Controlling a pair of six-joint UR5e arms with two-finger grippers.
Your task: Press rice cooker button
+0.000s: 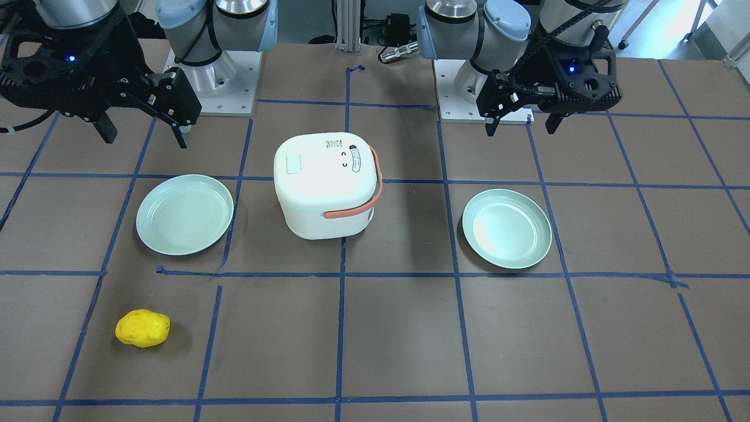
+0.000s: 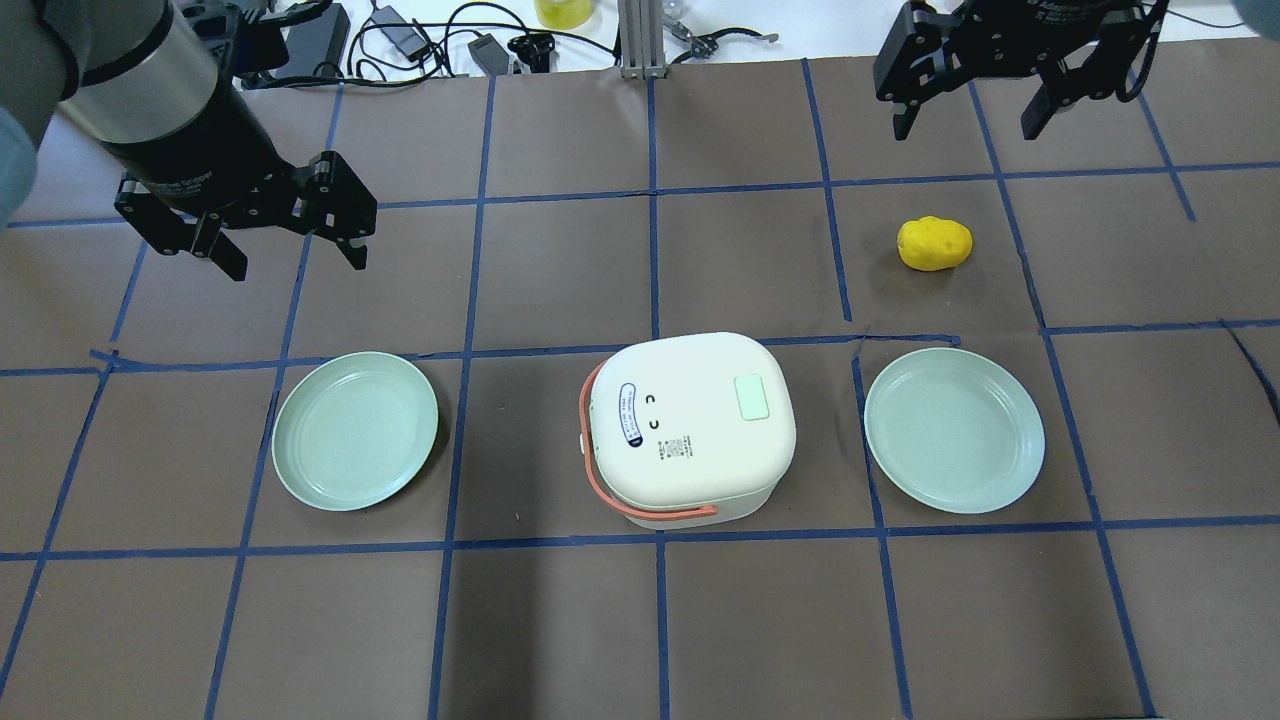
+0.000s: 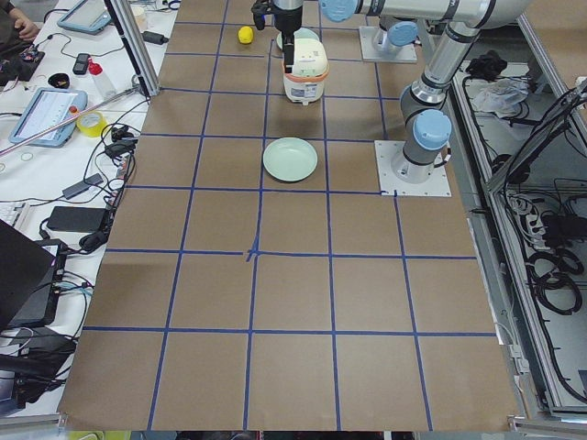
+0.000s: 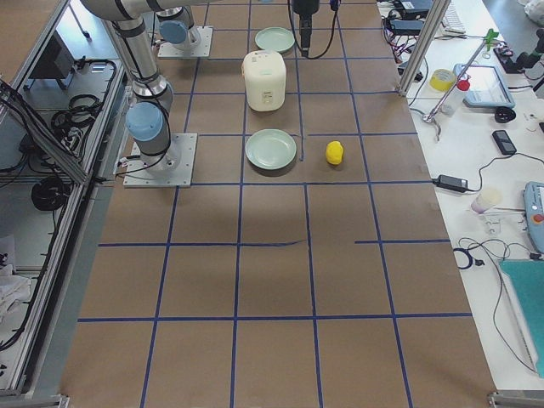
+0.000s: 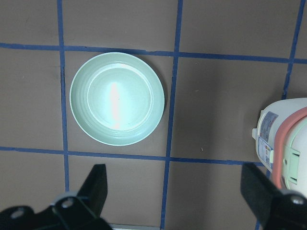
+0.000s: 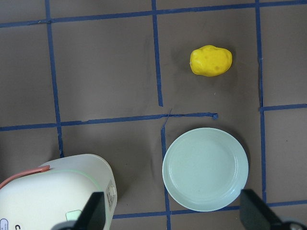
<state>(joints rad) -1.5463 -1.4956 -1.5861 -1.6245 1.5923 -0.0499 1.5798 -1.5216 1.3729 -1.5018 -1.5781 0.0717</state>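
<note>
The white rice cooker (image 2: 690,425) with an orange handle stands shut at the table's middle; it also shows in the front view (image 1: 325,184). A pale green square button (image 2: 752,397) sits on its lid, toward the robot's right. My left gripper (image 2: 297,262) is open and empty, raised over the table beyond and left of the cooker. My right gripper (image 2: 965,130) is open and empty, high over the far right. The left wrist view has the cooker's edge (image 5: 283,143) at its right; the right wrist view has the cooker (image 6: 57,191) at its lower left.
Two pale green plates flank the cooker, one on the left (image 2: 355,430) and one on the right (image 2: 953,430). A yellow potato-like toy (image 2: 934,243) lies beyond the right plate. Cables and gear line the table's far edge.
</note>
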